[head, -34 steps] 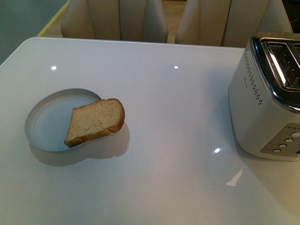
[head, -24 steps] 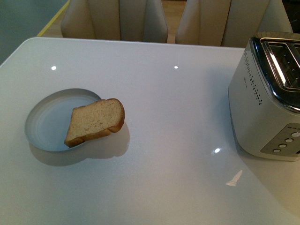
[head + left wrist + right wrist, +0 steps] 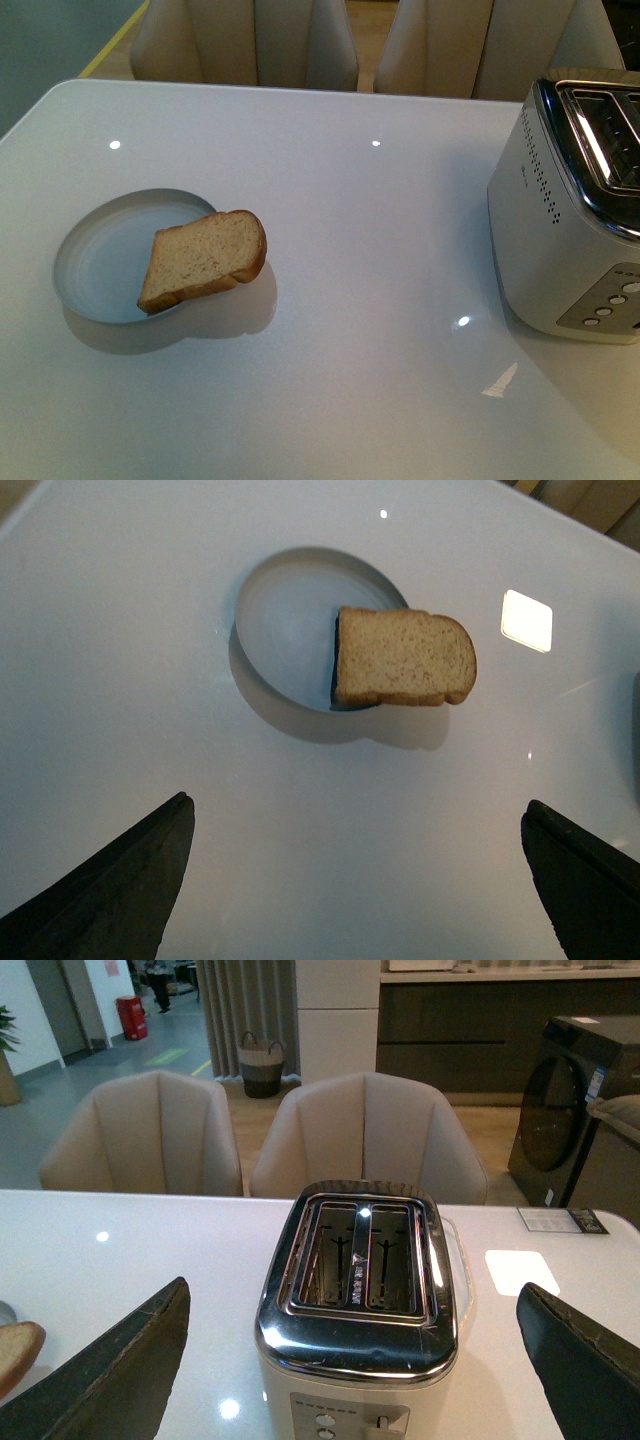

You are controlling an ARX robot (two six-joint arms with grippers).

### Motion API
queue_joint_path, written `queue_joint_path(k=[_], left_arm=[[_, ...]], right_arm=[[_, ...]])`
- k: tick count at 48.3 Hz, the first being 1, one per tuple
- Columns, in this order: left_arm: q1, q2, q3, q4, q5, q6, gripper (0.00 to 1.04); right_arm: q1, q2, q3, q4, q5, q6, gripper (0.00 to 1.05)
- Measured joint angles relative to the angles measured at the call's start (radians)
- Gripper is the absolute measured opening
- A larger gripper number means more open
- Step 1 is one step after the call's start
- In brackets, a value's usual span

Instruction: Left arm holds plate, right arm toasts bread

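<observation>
Bread (image 3: 205, 258) lies half on the plate (image 3: 105, 250), one end hanging off the rim toward the toaster (image 3: 570, 220), handy for pinching I guess. My left hand (image 3: 357, 810) and right hand (image 3: 352, 1290) are spread wide above the counter (image 3: 350, 230), holding nothing.

Round pale blue-grey plate (image 3: 100, 262) lies flat near the left edge of the white tabletop (image 3: 380, 230) — one tan, brown-crusted bread (image 3: 205, 258) slice rests tilted across its right rim — flat end inside the plate, rounded end overhanging.
</observation>
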Motion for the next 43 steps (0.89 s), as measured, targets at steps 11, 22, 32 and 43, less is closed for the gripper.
queue_joint_path(k=[11,22,32,43], left_arm=[[0.087,0.265,0.070,0.220,0.066,-0.016,0.97],[0.115,0.775,0.204,0.647,0.068,-0.012,0.97],[0.134,1.344,0.420,0.860,-0.016,-0.079,0.97],[0.126,1.638,0.581,0.855,-0.072,-0.202,0.97]], right_arm=[[0.000,0.000,0.000,0.000,0.000,0.000,0.96],[0.000,0.000,0.000,0.000,0.000,0.000,0.96],[0.000,0.000,0.000,0.000,0.000,0.000,0.96],[0.000,0.000,0.000,0.000,0.000,0.000,0.96]])
